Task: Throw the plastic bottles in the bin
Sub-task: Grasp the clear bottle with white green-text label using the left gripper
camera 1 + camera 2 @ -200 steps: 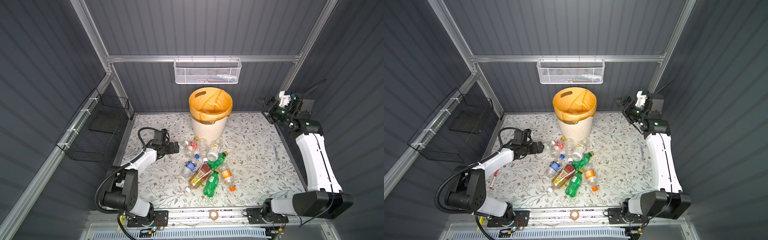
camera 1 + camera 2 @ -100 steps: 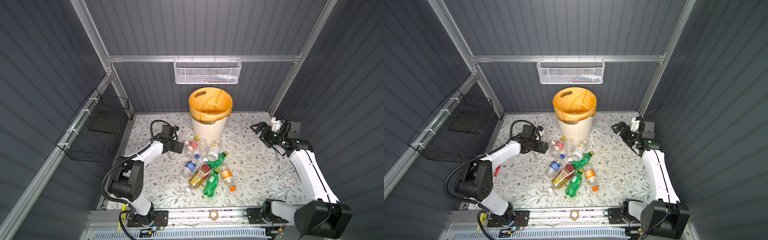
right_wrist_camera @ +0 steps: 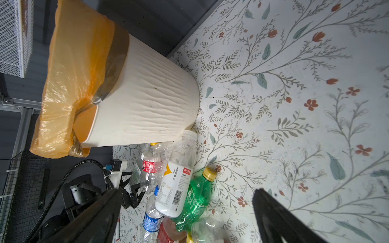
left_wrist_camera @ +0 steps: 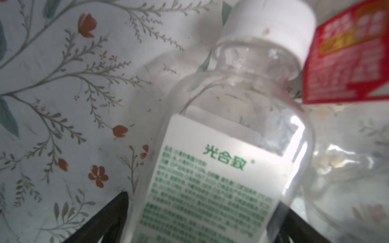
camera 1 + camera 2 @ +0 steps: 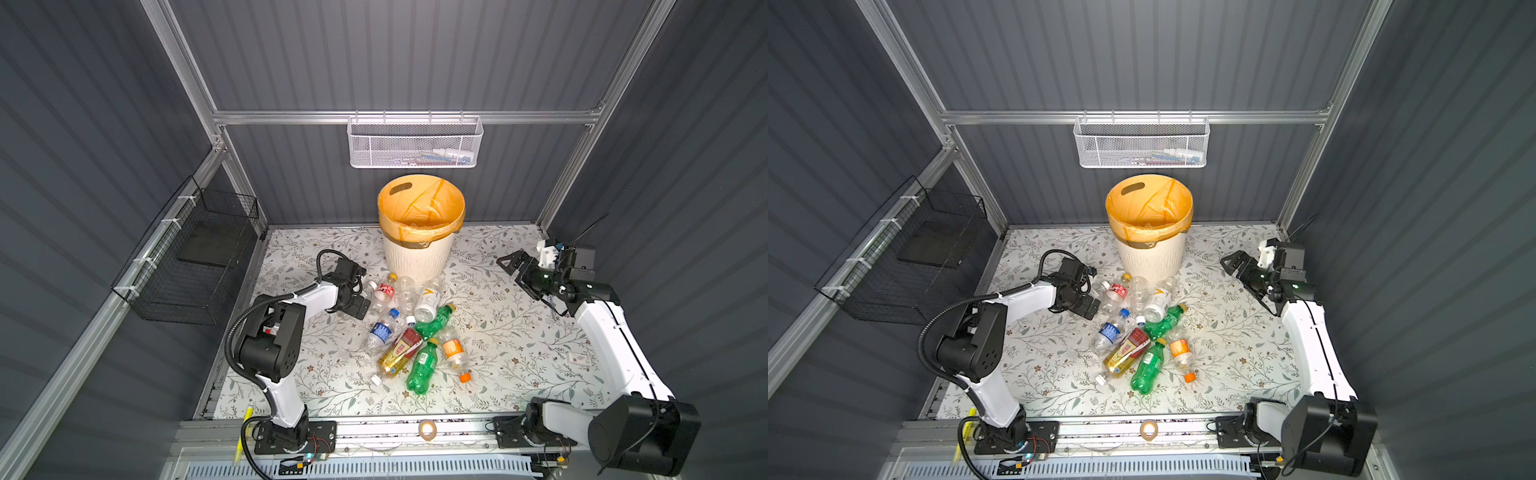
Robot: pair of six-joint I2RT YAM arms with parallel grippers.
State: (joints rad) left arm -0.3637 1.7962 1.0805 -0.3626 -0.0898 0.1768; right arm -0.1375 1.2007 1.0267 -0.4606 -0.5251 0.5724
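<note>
With the left gripper (image 4: 202,202), straddling a clear white-label bottle (image 4: 242,117) lying on the floral table (image 4: 63,84), jaws spread either side. Honestly can't tell if pinching yet. Reaching in low with that arm, near the bin (image 5: 415,257). Hovering the right gripper (image 3: 187,190) wide apart, gripping nothing, well off from the plastic bottles (image 5: 419,365) lying heaped in front of the bin.
</note>
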